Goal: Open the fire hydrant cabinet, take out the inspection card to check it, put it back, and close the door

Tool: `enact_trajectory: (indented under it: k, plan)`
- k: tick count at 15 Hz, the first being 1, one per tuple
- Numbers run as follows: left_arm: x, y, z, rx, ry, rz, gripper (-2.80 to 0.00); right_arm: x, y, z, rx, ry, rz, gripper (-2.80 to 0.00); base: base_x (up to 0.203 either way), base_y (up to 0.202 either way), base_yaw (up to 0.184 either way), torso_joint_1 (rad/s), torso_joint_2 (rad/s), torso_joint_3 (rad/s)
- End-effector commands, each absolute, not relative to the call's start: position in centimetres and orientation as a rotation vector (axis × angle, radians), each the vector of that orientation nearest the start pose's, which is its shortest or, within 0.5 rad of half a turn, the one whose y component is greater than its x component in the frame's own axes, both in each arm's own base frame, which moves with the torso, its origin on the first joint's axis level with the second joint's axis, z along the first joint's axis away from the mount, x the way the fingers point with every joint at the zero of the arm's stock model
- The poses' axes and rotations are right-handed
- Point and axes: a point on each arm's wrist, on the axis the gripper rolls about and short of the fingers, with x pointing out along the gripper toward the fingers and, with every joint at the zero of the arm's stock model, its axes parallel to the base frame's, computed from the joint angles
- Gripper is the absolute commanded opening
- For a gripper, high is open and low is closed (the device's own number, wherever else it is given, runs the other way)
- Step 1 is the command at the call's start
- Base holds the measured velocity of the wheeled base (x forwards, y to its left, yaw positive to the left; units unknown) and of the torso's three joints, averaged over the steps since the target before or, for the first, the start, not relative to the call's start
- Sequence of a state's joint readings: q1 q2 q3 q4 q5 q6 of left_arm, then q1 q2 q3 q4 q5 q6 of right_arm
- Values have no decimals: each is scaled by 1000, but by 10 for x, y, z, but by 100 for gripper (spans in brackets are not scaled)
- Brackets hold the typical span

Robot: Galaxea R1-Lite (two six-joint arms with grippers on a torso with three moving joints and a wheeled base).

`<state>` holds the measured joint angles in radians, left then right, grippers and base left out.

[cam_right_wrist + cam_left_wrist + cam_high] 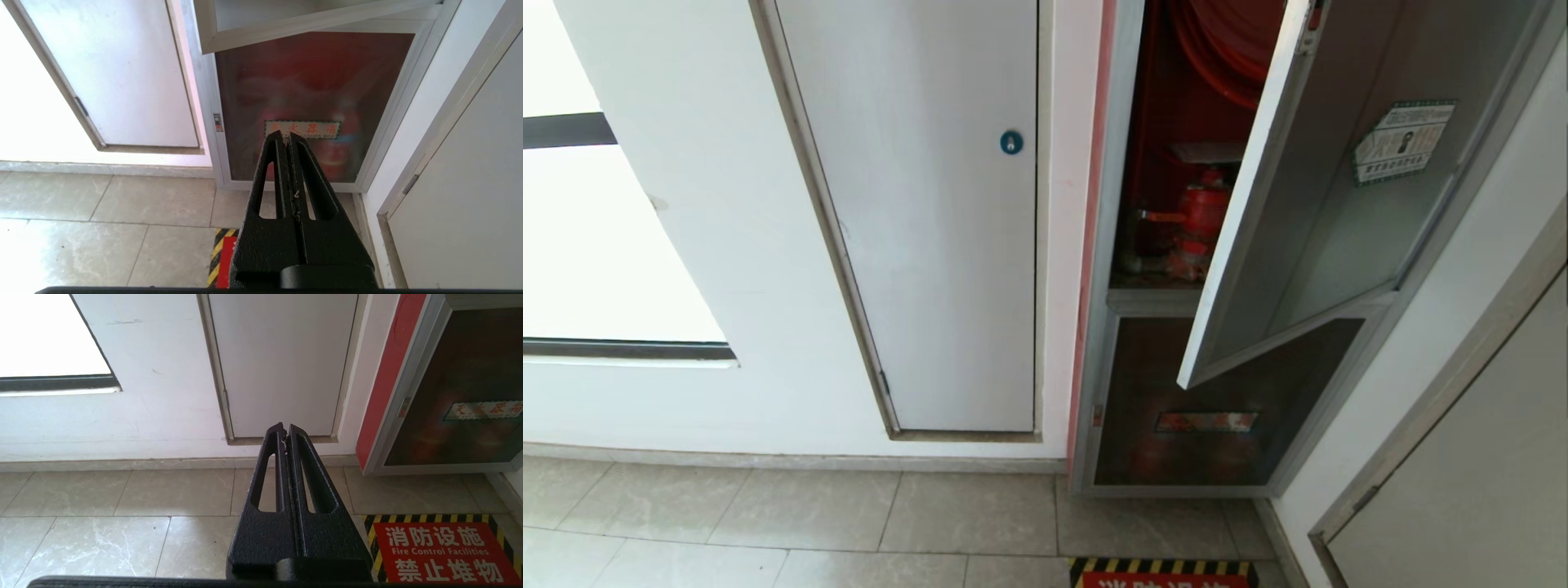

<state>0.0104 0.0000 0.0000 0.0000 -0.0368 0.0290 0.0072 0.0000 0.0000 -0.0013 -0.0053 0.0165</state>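
Looking through the head camera, you have the fire hydrant cabinet (1107, 245) straight ahead, set in the white wall, with its door (1339, 204) swung partway out toward you on hinges at the right. The green-edged hexagonal sticker (1405, 140) shows on the tinted glass, and the small red latch (1313, 16) sits at the door's free edge near the top. Through the gap you can see the red hose reel (1225, 49) above and the red valve (1201, 216) below it; the inspection card cannot be made out. Under the door sits the shorter dark glass panel (1217, 408) with its red label. Left of the cabinet is the plain white panel (931, 245) with the blue round lock (1011, 142). Neither arm appears in the head view. Your left gripper (284, 430) hangs above the tiled floor (122, 498) with its jaws pressed together and empty, facing the white panel's lower edge. Your right gripper (288, 136) is likewise closed on nothing, facing the lower glass panel.
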Motion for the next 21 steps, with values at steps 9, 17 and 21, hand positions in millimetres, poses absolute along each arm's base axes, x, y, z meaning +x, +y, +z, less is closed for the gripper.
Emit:
enact_trajectory:
  k: [9, 17, 21]
  plan:
    - [-23, -1, 76, 29, 1, -26, -280, -23, 0, 76, 17, 0, 2, -280, 0, 0, 0, 0, 0, 0]
    - [-23, -1, 75, 29, 1, -26, -280, -23, 0, 76, 14, 0, 2, -280, 0, 0, 0, 0, 0, 0]
    - [-23, -1, 75, 29, 1, -26, -280, -18, 0, 80, 5, 42, 3, -280, 0, 0, 0, 0, 0, 0]
